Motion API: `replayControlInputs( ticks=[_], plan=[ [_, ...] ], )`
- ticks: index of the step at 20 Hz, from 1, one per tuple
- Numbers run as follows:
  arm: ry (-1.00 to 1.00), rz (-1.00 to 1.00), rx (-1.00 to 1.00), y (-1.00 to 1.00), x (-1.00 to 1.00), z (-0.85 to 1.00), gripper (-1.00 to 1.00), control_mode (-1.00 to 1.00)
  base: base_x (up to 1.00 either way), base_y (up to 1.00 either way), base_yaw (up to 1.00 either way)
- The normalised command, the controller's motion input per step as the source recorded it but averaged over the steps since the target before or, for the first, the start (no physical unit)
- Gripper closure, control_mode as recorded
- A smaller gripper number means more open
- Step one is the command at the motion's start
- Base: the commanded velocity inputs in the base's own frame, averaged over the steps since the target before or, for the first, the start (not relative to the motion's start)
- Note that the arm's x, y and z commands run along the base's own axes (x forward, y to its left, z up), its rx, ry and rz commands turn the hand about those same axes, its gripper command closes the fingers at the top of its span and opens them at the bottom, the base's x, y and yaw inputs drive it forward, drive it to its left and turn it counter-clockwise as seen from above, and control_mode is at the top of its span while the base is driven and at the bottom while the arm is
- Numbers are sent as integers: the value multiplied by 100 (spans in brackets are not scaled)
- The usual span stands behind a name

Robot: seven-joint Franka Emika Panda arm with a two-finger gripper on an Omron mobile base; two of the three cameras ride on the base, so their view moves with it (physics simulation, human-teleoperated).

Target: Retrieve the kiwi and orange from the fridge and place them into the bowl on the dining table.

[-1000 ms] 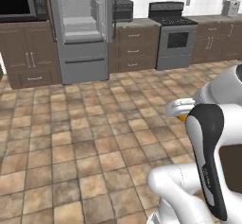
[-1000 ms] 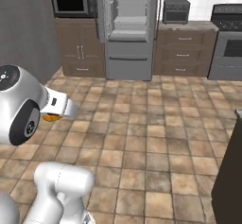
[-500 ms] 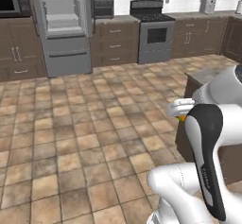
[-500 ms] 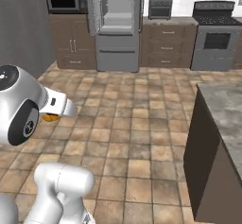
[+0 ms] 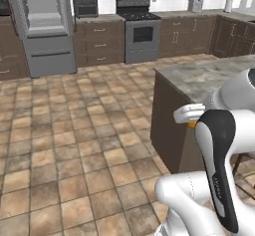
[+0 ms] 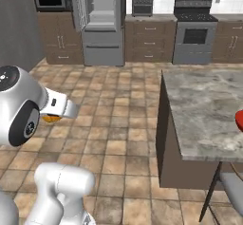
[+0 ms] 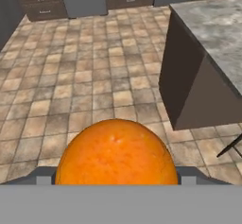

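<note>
Orange (image 7: 116, 152) in your gripper (image 7: 116, 178), dining table (image 6: 204, 110) ahead.
Your jaws stand wide, clamped on the fruit above the tiled floor (image 5: 74, 145); the red bowl (image 6: 239, 120) sits on the table, fridge (image 6: 101, 22) open behind.

even bright rendered light, soft faint shadows, no glare, slightly blurry

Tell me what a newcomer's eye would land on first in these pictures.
The bright orange fills the lower middle of the hand view, gripped in the hand and carried above the tiled floor. Next comes the grey stone dining table on the right of the right base view, with the red bowl peeking in at its far right edge. At the back wall, the fridge stands open.
</note>
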Motion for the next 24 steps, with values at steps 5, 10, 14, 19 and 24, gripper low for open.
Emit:
replayControlInputs(
  ticks=[5,10,14,19,24],
  plan=[
    [0,0,0,0,0,0,100,100,-66,-80,-4],
    [0,0,0,0,0,0,100,100,-12,-96,-8],
    [0,0,0,0,0,0,100,100,0,-93,-9],
    [0,0,0,0,0,0,100,100,38,-68,-7],
    [0,0,0,0,0,0,100,100,54,-65,-5]
  ],
)
